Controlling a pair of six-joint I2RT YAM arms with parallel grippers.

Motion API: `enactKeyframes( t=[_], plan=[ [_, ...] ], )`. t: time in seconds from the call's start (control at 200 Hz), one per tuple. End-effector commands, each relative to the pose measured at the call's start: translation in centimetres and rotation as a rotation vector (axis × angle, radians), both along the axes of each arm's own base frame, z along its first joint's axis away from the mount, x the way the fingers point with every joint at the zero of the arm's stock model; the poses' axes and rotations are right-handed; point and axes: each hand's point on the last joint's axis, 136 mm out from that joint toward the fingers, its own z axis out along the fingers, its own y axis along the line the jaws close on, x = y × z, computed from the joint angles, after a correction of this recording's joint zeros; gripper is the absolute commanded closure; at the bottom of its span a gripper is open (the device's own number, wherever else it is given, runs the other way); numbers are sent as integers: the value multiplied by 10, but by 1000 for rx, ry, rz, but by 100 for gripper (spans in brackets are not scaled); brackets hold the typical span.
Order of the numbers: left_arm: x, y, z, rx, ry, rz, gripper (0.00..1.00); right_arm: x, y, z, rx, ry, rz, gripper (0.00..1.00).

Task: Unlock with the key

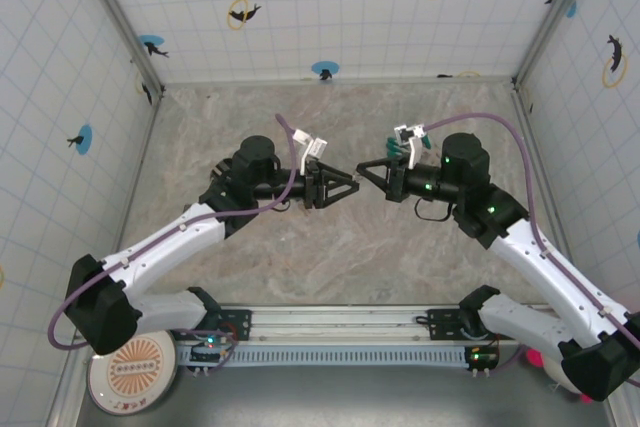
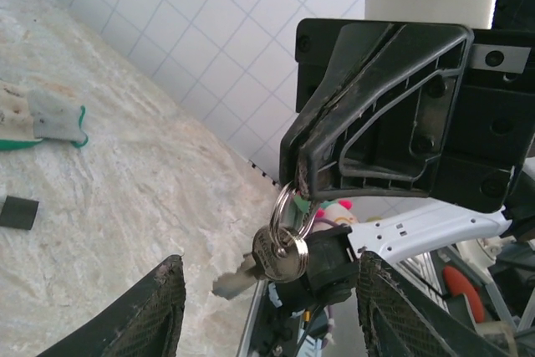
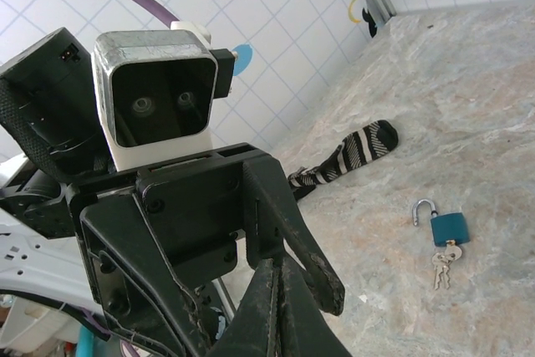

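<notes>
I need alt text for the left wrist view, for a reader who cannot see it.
The right gripper, jaws shut, pinches a key ring with small silver keys hanging from it, just ahead of the open jaws of the left gripper. Behind lie a marbled table and a small black square.

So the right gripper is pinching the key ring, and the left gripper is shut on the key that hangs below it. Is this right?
Not quite. The right gripper does pinch the key ring, but the left gripper is open, not shut. In the left wrist view its fingers stand wide apart, one on each side of the hanging key.
</notes>
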Motion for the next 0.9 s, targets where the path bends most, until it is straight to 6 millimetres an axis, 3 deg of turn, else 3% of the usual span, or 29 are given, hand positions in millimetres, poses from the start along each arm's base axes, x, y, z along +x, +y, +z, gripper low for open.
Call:
enactKeyframes(
  t=[0.0, 0.12, 0.27, 0.575, 0.736, 0.896],
  plan=[
    [-5, -3, 28, -72, -47, -44, 44, -4, 3, 7, 39, -25, 24, 100],
    [-6, -5, 28, -77, -43, -58, 47, -2, 3, 9, 45, -29, 18, 100],
    [-7, -5, 26, -75, -34, -69, 64, -2, 4, 9, 44, -28, 18, 100],
    [-5, -9, 25, -80, -20, -79, 56, -2, 7, 10, 59, -25, 33, 100],
    [-6, -8, 22, -71, -14, -80, 69, -1, 5, 9, 48, -29, 22, 100],
    [-5, -5, 20, -42, -25, -55, 73, 0, 5, 4, 25, -23, 19, 100]
  ],
)
